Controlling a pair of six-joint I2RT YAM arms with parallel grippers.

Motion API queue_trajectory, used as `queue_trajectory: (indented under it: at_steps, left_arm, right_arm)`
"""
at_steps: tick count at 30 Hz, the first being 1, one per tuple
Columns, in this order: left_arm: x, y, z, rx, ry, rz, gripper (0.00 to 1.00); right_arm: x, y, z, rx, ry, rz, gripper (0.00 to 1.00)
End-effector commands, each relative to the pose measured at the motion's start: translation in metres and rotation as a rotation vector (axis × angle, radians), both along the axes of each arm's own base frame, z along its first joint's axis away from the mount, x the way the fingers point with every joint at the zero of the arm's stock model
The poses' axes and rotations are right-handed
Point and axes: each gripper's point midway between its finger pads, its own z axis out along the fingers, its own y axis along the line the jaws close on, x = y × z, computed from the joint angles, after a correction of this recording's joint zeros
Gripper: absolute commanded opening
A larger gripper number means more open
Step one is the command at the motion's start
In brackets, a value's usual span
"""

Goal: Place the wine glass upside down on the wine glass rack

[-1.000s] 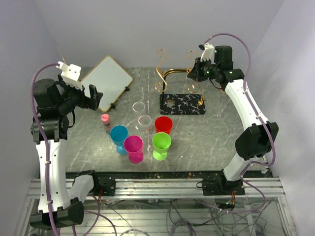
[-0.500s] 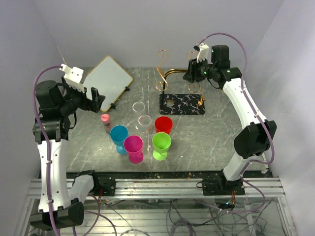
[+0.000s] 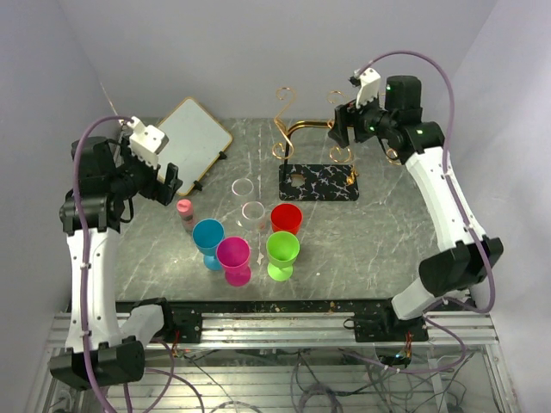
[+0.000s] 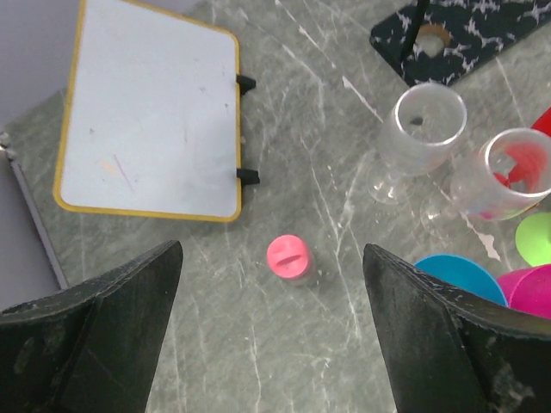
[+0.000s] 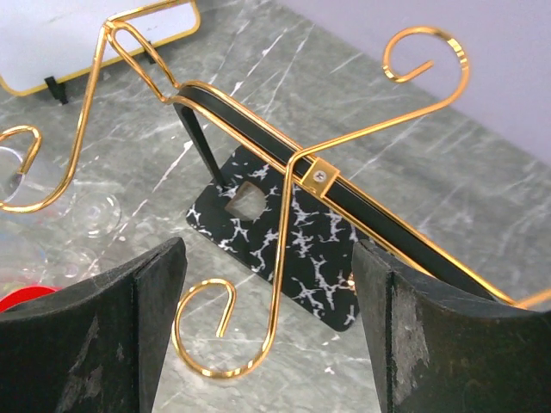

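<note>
The right claw [image 5: 271,288] hangs over the top of the rack [image 3: 298,130], fingers apart and holding nothing; the gold arms cross between them in the wrist view. Two clear wine glasses [image 3: 243,188] stand upright on the tabletop [image 3: 379,241], left of the rack's base and well apart from that claw. The left claw [image 3: 165,182] gapes empty above a pink-capped bottle [image 4: 288,257].

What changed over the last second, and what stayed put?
The right arm swung out to the right; the right gripper, by the top of the wine glass rack, stands open and empty. The left gripper moved slightly down, open. The rack, clear glasses, coloured glasses and white board stayed put.
</note>
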Motion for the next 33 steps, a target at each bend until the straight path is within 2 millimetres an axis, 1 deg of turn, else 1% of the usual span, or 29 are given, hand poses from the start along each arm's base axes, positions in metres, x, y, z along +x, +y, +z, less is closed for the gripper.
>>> queue_trajectory:
  at_steps: [1, 3, 5, 7, 10, 13, 15, 18, 21, 25, 32, 33]
  left_arm:
    - [0.002, -0.002, -0.020, 0.055, 0.083, -0.041, 0.98]
    - [0.002, -0.008, -0.031, 0.089, 0.106, -0.059, 0.98]
    - [-0.002, -0.019, -0.045, 0.133, 0.142, -0.102, 0.98]
    - [-0.010, -0.036, -0.059, 0.181, 0.192, -0.182, 0.97]
    - [-0.024, -0.055, -0.079, 0.226, 0.290, -0.287, 0.95]
    - [-0.035, -0.064, -0.097, 0.290, 0.365, -0.361, 0.90]
    - [-0.039, -0.066, -0.109, 0.338, 0.408, -0.396, 0.88]
    - [-0.040, -0.062, -0.121, 0.396, 0.447, -0.408, 0.86]
    - [-0.042, -0.060, -0.129, 0.422, 0.478, -0.421, 0.86]
    - [-0.044, -0.062, -0.138, 0.428, 0.508, -0.442, 0.83]
    - [-0.039, -0.066, -0.154, 0.428, 0.522, -0.435, 0.70]
    - [-0.039, -0.066, -0.157, 0.430, 0.528, -0.436, 0.67]
  right_arm:
    - [-0.015, -0.020, 0.020, -0.081, -0.074, -0.040, 0.78]
    - [-0.021, -0.023, 0.024, -0.105, -0.083, -0.033, 0.79]
    - [-0.028, -0.027, 0.027, -0.136, -0.096, -0.022, 0.81]
    - [-0.034, -0.033, 0.029, -0.171, -0.111, -0.018, 0.81]
    - [-0.044, -0.039, 0.031, -0.209, -0.123, -0.013, 0.82]
    - [-0.051, -0.043, 0.035, -0.224, -0.133, -0.010, 0.83]
    - [-0.056, -0.042, 0.034, -0.226, -0.131, 0.002, 0.83]
    - [-0.060, -0.043, 0.028, -0.235, -0.120, 0.014, 0.83]
    - [-0.062, -0.043, 0.020, -0.245, -0.102, 0.021, 0.84]
    - [-0.062, -0.043, 0.017, -0.246, -0.093, 0.030, 0.84]
    - [-0.057, -0.036, 0.012, -0.232, -0.069, 0.054, 0.84]
    - [-0.057, -0.036, 0.010, -0.230, -0.065, 0.057, 0.84]
